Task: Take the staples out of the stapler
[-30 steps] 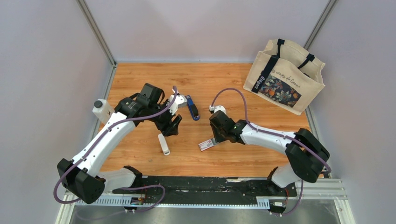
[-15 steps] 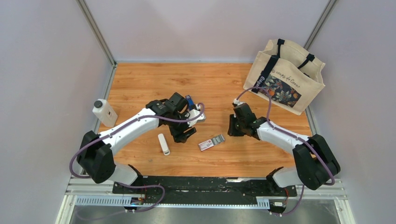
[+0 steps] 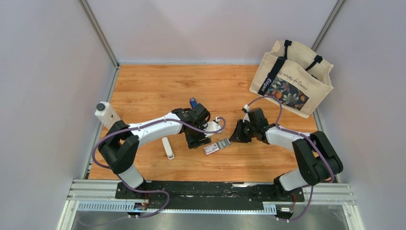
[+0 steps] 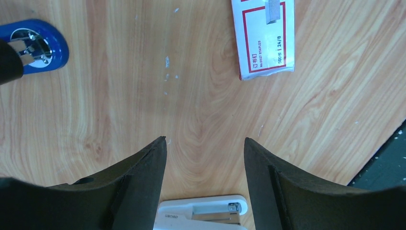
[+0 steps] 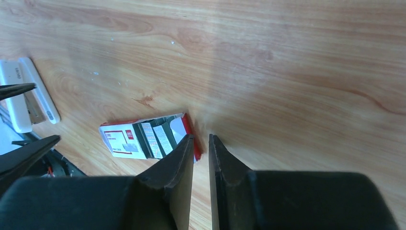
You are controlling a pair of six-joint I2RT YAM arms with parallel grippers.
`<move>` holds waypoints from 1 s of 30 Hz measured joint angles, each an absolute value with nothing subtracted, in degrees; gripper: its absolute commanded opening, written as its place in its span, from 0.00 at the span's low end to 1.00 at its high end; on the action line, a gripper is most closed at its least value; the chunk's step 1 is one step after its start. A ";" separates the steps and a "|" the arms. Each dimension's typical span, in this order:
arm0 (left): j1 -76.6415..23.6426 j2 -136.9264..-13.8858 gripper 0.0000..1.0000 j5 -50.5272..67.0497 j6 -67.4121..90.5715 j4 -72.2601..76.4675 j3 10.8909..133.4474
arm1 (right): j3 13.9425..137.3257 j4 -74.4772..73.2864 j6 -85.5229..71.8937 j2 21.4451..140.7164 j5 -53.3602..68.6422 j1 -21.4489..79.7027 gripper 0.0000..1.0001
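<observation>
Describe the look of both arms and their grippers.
The left arm and right arm have white links, bulky black joints and a loose purple cable each. The left gripper and right gripper are matte black, tapering to blunt tips. No markings show.

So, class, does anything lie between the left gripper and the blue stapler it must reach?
Nothing visible does. In the left wrist view, only bare table separates the open left gripper from the stapler. The staple box lies off to the other side, and the white stick lies back under the gripper.

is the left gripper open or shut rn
Open. In the left wrist view, the left gripper has its jaws standing wide apart, gripping nothing.
</observation>
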State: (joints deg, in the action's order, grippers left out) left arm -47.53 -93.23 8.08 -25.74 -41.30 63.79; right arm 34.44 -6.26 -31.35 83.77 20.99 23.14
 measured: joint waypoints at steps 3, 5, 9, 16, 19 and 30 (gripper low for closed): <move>-48.66 -94.94 0.69 6.92 -26.37 -40.38 63.79 | 33.80 -4.16 -32.27 84.84 23.09 22.87 0.21; -49.39 -95.29 0.69 6.44 -26.70 -39.79 63.79 | 33.26 -2.98 -32.84 85.17 24.08 22.68 0.21; -50.89 -95.74 0.70 5.56 -27.42 -38.37 63.79 | 32.40 -1.08 -33.69 85.56 25.45 22.26 0.21; -53.82 -98.59 0.70 4.38 -28.99 -36.95 63.79 | 31.11 1.72 -34.81 85.84 26.63 21.96 0.19; -54.65 -99.74 0.70 4.12 -29.67 -36.69 63.79 | 30.98 2.20 -35.07 85.97 26.92 21.93 0.18; -55.11 -101.78 0.70 3.55 -30.15 -34.89 63.86 | 29.98 4.36 -36.32 86.17 27.64 21.93 0.16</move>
State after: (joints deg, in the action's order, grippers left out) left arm -55.11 -101.78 3.55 -30.15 -34.89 63.86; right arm 29.98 4.36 -36.32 86.17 27.64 21.93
